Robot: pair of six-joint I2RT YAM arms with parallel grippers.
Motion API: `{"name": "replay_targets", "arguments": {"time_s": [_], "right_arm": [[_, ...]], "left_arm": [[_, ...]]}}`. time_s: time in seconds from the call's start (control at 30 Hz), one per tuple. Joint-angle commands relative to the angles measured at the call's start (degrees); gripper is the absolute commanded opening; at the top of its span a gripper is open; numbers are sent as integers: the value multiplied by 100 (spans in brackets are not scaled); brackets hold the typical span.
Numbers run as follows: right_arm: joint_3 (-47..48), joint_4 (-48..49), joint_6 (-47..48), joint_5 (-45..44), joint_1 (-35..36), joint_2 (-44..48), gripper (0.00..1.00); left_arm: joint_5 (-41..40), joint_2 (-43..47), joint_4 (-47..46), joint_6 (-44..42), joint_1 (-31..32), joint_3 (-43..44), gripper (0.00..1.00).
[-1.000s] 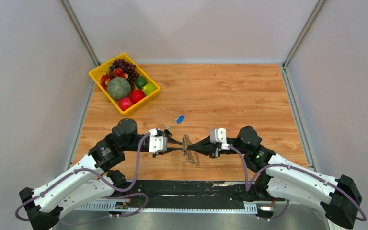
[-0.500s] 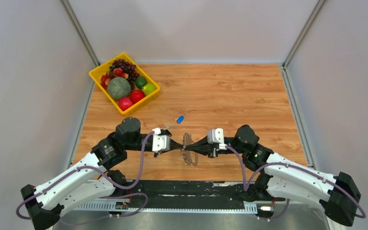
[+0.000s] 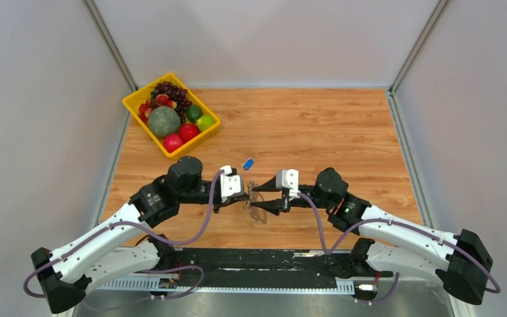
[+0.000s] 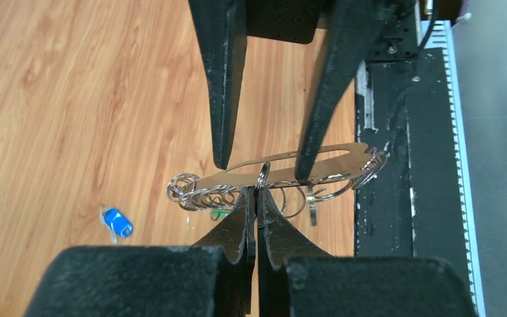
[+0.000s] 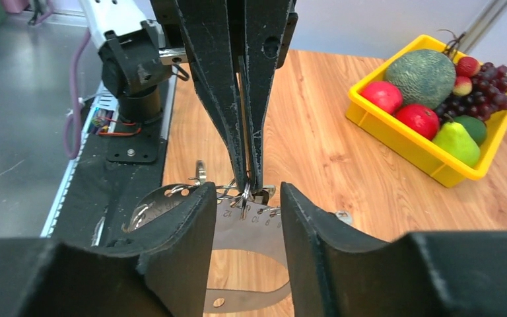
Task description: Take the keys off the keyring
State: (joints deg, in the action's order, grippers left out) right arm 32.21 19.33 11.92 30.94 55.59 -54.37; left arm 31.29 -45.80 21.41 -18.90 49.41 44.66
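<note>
The keyring (image 3: 258, 209) is a flat grey metal band with numbered holes (image 5: 284, 231), and several small wire split rings (image 4: 201, 195) are threaded through it. It hangs high above the table between both arms. My left gripper (image 4: 256, 191) is shut on one small split ring (image 4: 263, 175) at the band's edge. My right gripper (image 5: 246, 198) is open, its fingers (image 4: 221, 132) standing either side of that spot without touching the band. One blue-headed key (image 3: 247, 163) lies loose on the wood behind the grippers. A green tag (image 4: 219, 213) shows under the rings.
A yellow basket (image 3: 130, 104) of fruit stands at the back left of the wooden table. The black base rail (image 4: 403, 198) runs close behind the keyring on the near side. Grey walls enclose the table on three sides.
My right gripper has opened and let go of the keyring. The left gripper has closed on the small split ring. Both grippers and the keyring moved slightly farther from the bases.
</note>
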Motion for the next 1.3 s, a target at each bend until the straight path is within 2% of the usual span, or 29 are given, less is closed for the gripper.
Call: {"name": "replay_targets", "arguments": {"time_s": [0.0, 0.2, 0.37, 0.5, 0.6, 0.67, 0.87, 1.0, 1.1, 1.27], "right_arm": [[137, -32, -152, -437, 48, 59, 49], [10, -201, -313, -635, 48, 475, 58], [-56, -228, -583, -543, 56, 566, 74], [-119, -205, -655, -912, 130, 389, 81], [-176, -135, -647, -1454, 198, 301, 83], [-204, -70, -622, -1513, 202, 245, 83], [-228, 176, -600, -1842, 305, -38, 78], [-168, 371, -518, -1828, 342, -116, 63], [-178, 579, -478, -1811, 386, -74, 59], [-244, 868, -383, -1903, 448, 43, 45]], "left_arm": [[-758, -266, 415, 512, 2, 646, 0], [-2033, -1042, 1569, 1479, 4, 1436, 0], [-2911, -1374, 1913, 2334, 7, 1773, 0], [-3085, -1412, 1884, 2775, -12, 1878, 0], [-2894, -1334, 1783, 2940, -49, 1846, 0], [-2818, -1216, 1677, 3049, -84, 1781, 0], [-2506, -710, 1198, 3485, -228, 1463, 0], [-2168, -599, 962, 3751, -291, 1315, 0], [-1897, -624, 873, 3893, -331, 1211, 0], [-1442, -588, 457, 4243, -409, 900, 0]]}}
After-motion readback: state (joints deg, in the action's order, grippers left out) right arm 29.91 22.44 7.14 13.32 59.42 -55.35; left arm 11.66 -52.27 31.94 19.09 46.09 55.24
